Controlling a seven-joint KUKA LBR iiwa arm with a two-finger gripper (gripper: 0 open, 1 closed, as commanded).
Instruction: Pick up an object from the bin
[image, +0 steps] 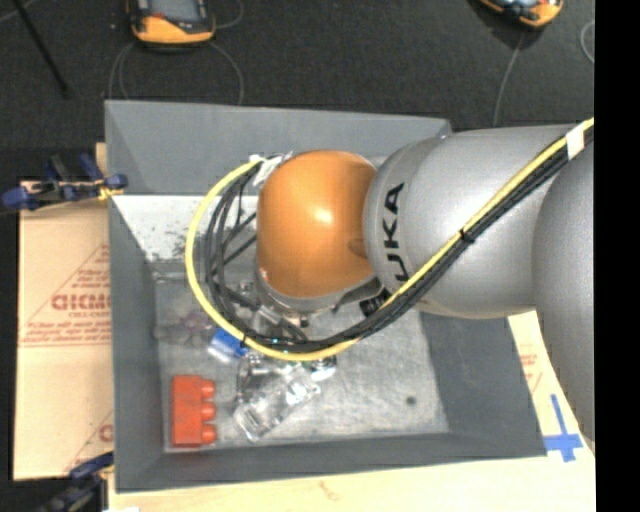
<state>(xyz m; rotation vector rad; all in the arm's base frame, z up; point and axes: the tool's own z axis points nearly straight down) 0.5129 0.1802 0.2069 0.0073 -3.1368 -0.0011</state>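
Camera view shows the gripper low over the lower left of the bin, beneath the arm's orange cover; whether it is open or closed cannot be told. A clear plastic piece lies just below it. A small blue thing sits just left, and a red block lies farther left.

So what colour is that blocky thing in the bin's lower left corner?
The block is orange-red, plain to see in the camera view.
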